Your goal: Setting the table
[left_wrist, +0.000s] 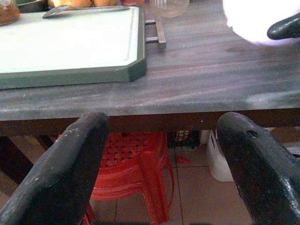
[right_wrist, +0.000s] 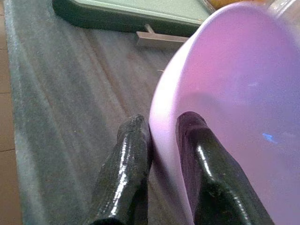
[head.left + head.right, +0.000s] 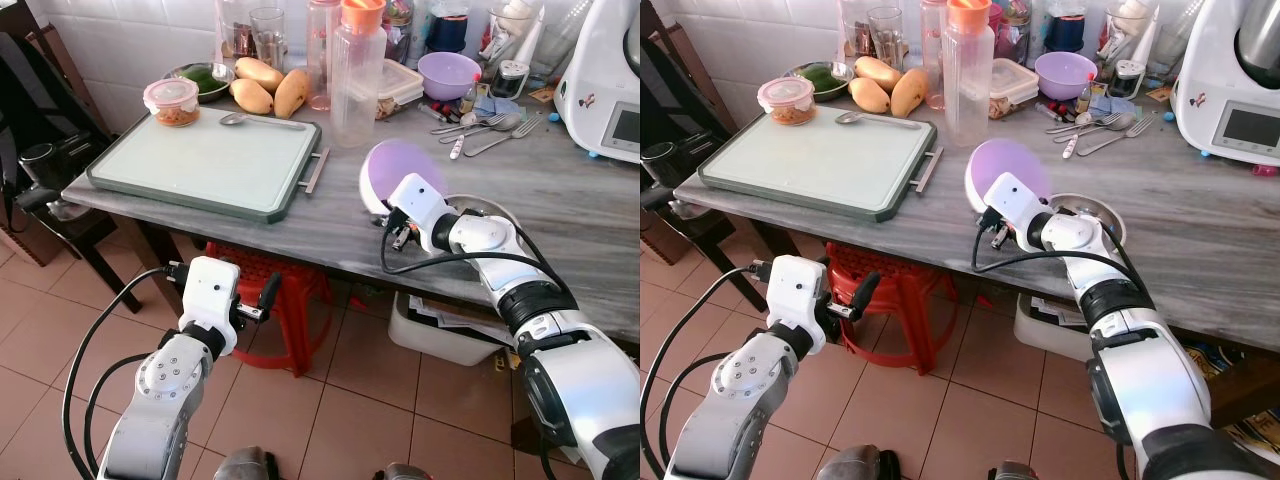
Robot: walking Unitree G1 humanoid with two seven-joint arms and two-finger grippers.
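At the centre of the frame, on the grey table (image 3: 560,190), the right gripper (image 2: 161,154) pinches the rim of a pale purple plastic bowl (image 3: 400,168), tilted on edge; the left gripper (image 1: 159,159) hangs wide open at lower left, below the table edge

White tiled wall (image 3: 120,40), terracotta floor (image 3: 370,400) (red plastic stool (image 3: 270,290) below).

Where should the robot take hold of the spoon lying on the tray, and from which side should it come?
Best by the thin handle, from above. The spoon lies flat along the tray's far edge, bowl end toward the lidded tub, so the fingers should straddle the handle across its width. The mangoes crowd close behind, leaving little room from that side.
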